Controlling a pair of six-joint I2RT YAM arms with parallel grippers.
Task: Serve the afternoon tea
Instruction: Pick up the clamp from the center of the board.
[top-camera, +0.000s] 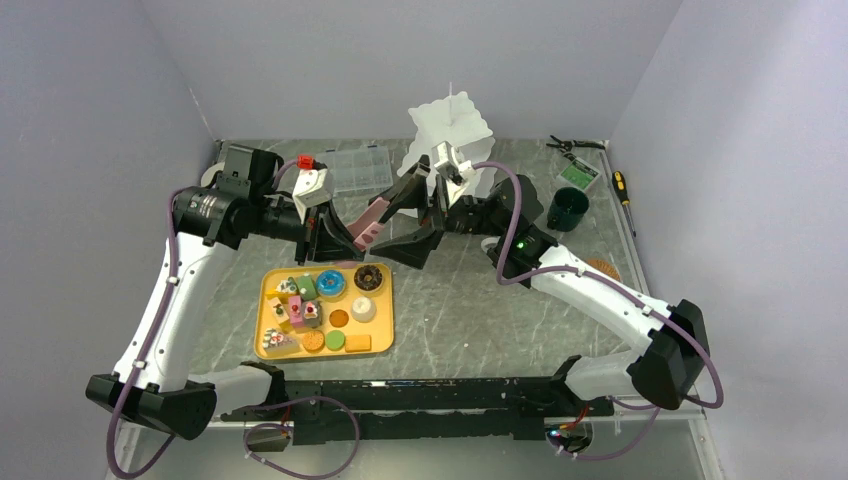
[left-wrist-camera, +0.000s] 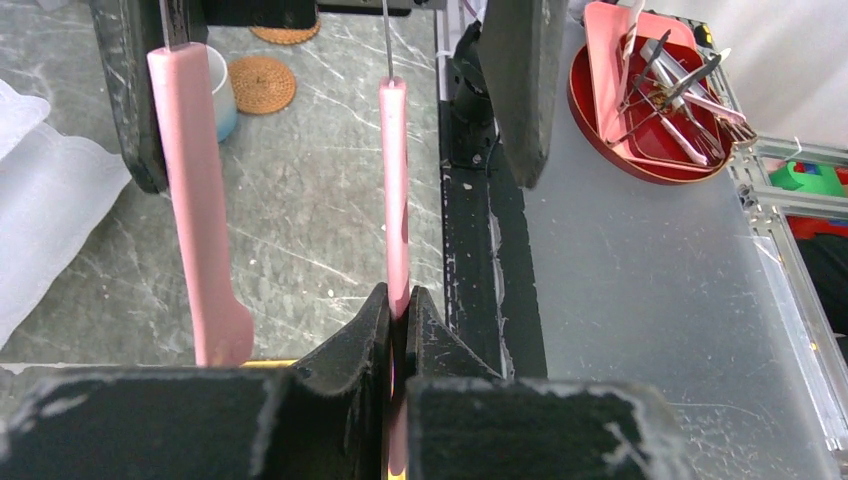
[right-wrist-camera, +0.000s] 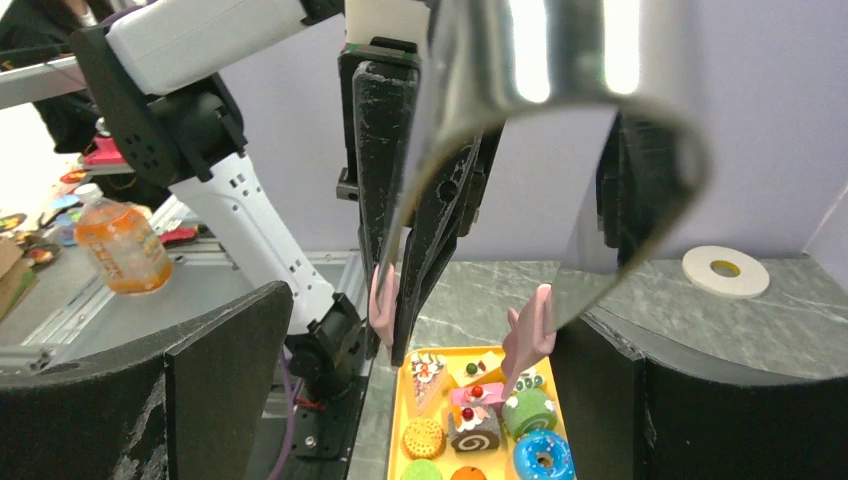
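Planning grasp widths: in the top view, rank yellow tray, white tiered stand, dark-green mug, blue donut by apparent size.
1. yellow tray
2. white tiered stand (partly hidden, so unsure against the tray)
3. dark-green mug
4. blue donut

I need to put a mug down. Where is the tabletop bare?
Bare marble lies right of the yellow tray, up to the right arm. Crowded at the back middle: the left arm, pink tongs and tiered stand bunch together.
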